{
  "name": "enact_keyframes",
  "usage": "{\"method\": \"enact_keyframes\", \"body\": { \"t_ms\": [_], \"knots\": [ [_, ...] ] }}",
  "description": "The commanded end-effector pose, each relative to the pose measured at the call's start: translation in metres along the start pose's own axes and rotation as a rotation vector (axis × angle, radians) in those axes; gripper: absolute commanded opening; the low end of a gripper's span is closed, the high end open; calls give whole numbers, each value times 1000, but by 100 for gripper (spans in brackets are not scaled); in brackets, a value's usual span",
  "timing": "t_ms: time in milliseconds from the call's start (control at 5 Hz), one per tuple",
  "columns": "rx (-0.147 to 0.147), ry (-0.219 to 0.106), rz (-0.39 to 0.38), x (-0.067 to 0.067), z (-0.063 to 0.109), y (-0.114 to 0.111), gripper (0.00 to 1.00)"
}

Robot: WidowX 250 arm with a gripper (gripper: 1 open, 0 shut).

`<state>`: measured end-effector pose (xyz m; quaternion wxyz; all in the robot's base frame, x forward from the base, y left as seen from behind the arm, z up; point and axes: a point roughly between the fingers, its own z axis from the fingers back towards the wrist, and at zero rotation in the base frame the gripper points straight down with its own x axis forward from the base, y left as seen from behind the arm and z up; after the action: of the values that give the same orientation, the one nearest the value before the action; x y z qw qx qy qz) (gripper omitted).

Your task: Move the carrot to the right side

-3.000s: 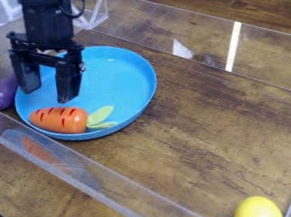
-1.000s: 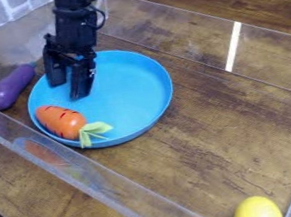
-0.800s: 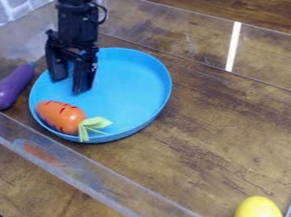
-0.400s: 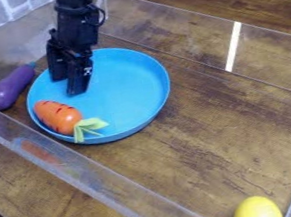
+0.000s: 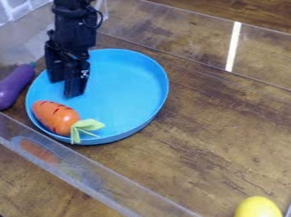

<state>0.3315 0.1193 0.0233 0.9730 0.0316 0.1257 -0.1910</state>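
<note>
Pincer [image 5: 69, 83] released, empty, over plate [image 5: 131, 82] (blue); carrot [image 5: 59, 116] lies just below it, at plate's left rim.

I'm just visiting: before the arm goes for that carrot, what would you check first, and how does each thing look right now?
1. Gripper open: ok.
2. Gripper empty: ok.
3. Carrot in plain sight on the plate's left rim: ok.
4. Gripper lined up over the carrot: not ok; it hangs behind it, over the plate.
5. Eggplant clear of the carrot: ok, it lies off the plate.
6. Free room on the right: ok; only the lemon sits in the near corner.
</note>
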Motion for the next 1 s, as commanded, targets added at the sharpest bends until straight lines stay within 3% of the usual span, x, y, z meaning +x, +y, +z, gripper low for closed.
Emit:
{"method": "enact_keyframes", "body": {
  "t_ms": [0,200,800],
  "knots": [
    [21,-21,-2,-15,10,8,100],
    [27,-21,-27,-23,9,10,100],
    [35,-14,0,-21,-4,13,100]
  ]
}}
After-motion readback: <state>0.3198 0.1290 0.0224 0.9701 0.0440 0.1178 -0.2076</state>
